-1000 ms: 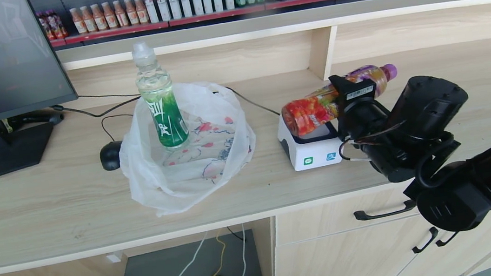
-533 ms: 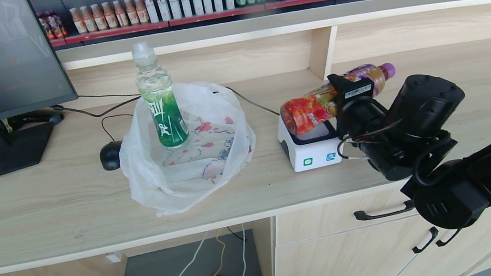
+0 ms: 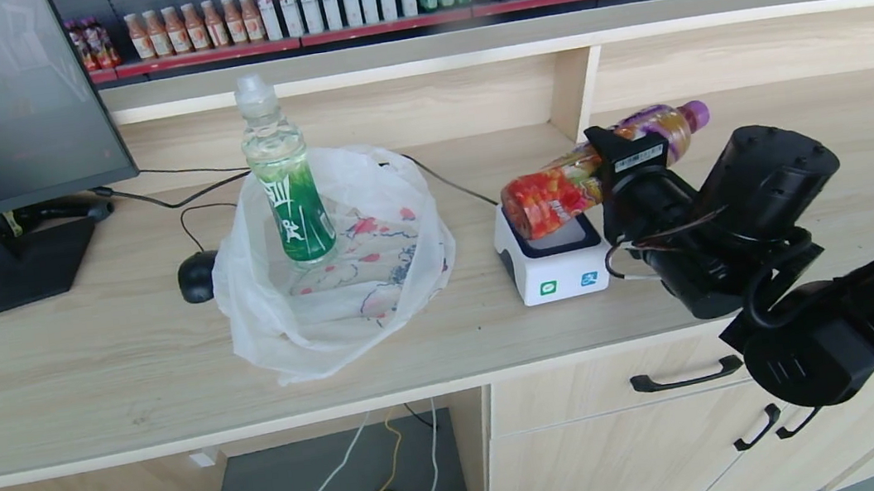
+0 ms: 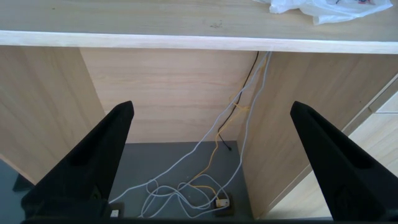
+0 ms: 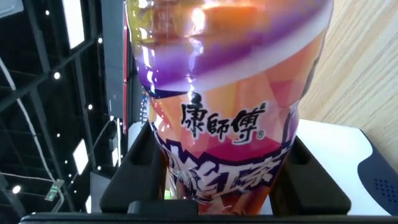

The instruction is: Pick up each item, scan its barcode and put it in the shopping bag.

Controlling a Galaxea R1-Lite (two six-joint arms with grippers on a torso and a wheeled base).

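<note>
My right gripper [image 3: 628, 161] held the orange-and-purple drink bottle [image 3: 559, 190] on its side, purple cap tilted up, base just above the white scanner [image 3: 553, 274]; the green-labelled bottle [image 3: 287, 189] stood upright in the open white shopping bag [image 3: 400, 271] beside it

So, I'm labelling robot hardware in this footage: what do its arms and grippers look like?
The right arm is glossy black, built of rounded drum-like joint housings, with thin cables looping at the wrist. The right gripper has black blocky fingers, one bearing a white printed sticker. The left gripper has two plain black wedge-shaped fingers.
</note>
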